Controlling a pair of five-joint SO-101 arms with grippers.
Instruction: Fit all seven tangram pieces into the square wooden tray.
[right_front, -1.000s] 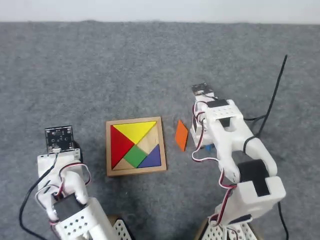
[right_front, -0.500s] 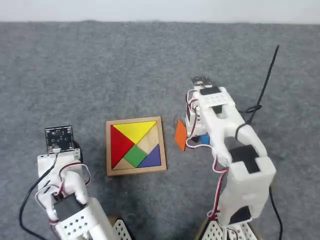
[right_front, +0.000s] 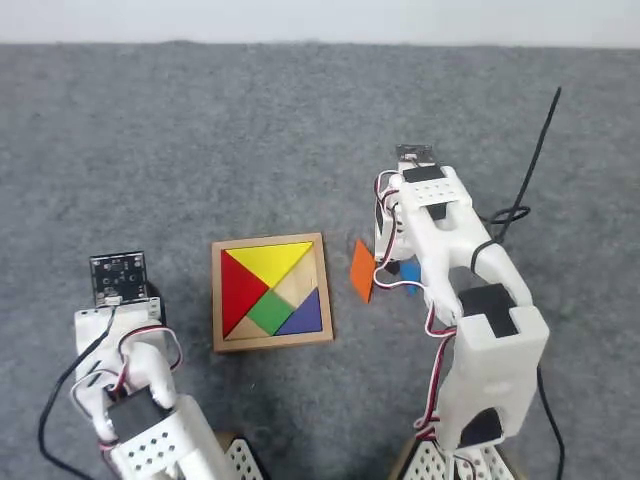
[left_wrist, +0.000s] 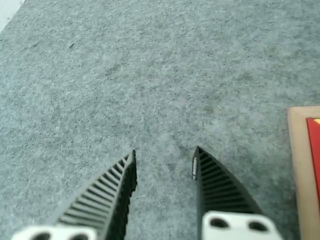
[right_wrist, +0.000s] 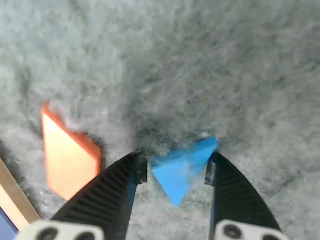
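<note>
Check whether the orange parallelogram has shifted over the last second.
No. The orange parallelogram lies in the same place in the high view, the same small gap off the right edge of the wooden tray.

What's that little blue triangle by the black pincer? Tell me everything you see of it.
The blue triangle is small, flat and light blue, seemingly painted wood. It lies flat on the grey mat, outside the wooden tray, near the orange piece but apart from it. The right pincer stands open around it, a prong close at each side; whether they touch it is unclear.
</note>
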